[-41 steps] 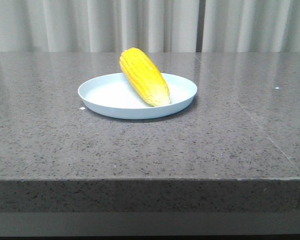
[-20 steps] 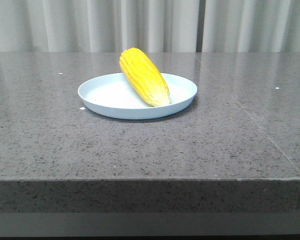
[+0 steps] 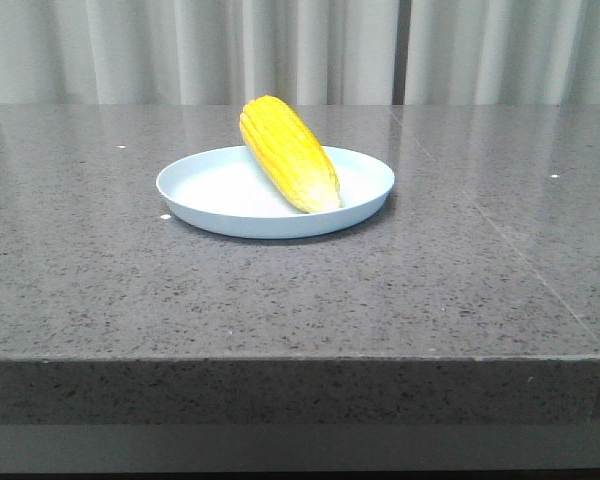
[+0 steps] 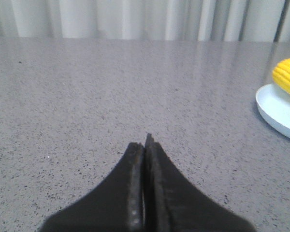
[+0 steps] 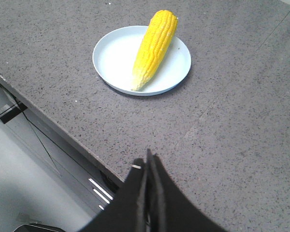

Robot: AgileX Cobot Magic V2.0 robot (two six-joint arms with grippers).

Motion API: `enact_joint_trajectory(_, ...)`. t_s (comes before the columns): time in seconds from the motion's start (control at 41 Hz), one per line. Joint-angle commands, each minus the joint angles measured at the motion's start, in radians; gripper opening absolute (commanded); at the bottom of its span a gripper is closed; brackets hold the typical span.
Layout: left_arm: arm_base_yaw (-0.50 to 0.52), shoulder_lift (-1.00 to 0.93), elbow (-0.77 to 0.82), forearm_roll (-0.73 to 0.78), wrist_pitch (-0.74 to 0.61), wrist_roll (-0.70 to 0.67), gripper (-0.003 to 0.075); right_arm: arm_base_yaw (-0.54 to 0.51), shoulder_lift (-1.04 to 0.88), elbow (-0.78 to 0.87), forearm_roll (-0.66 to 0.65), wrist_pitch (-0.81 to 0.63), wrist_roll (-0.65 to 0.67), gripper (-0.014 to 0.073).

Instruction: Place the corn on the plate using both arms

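Observation:
The yellow corn (image 3: 288,152) lies on the pale-blue plate (image 3: 200,195), its paler tip toward the front right rim and its thick end over the back rim. The right wrist view shows the corn (image 5: 154,47) lying across the plate (image 5: 111,58). The left wrist view shows the plate's edge (image 4: 275,108) and the end of the corn (image 4: 289,76) at the frame's right side. My left gripper (image 4: 145,145) is shut and empty, high over bare tabletop. My right gripper (image 5: 148,164) is shut and empty, above the table's front edge. Neither gripper shows in the front view.
The plate stands on a grey speckled stone table (image 3: 430,280) with a seam running across its right part. White curtains (image 3: 300,50) hang behind. The table's front edge (image 5: 48,121) and the floor below show in the right wrist view.

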Motion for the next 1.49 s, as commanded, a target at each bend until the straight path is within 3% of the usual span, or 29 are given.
enact_joint_trajectory(0.0,0.006,-0.003,0.034,-0.003,-0.184,-0.009,-0.002,-0.003,0.005,-0.022,0.004,-0.063,-0.003,-0.0067)
enact_joint_trajectory(0.293,0.006,-0.059,0.231,0.045,-0.472,-0.009,-0.002,-0.003,0.005,-0.022,0.004,-0.062,-0.003,-0.0067)
enact_joint_trajectory(1.465,0.001,-0.059,0.23,0.045,-0.478,-0.009,-0.002,-0.003,0.006,-0.022,0.004,-0.062,-0.003,-0.0067)
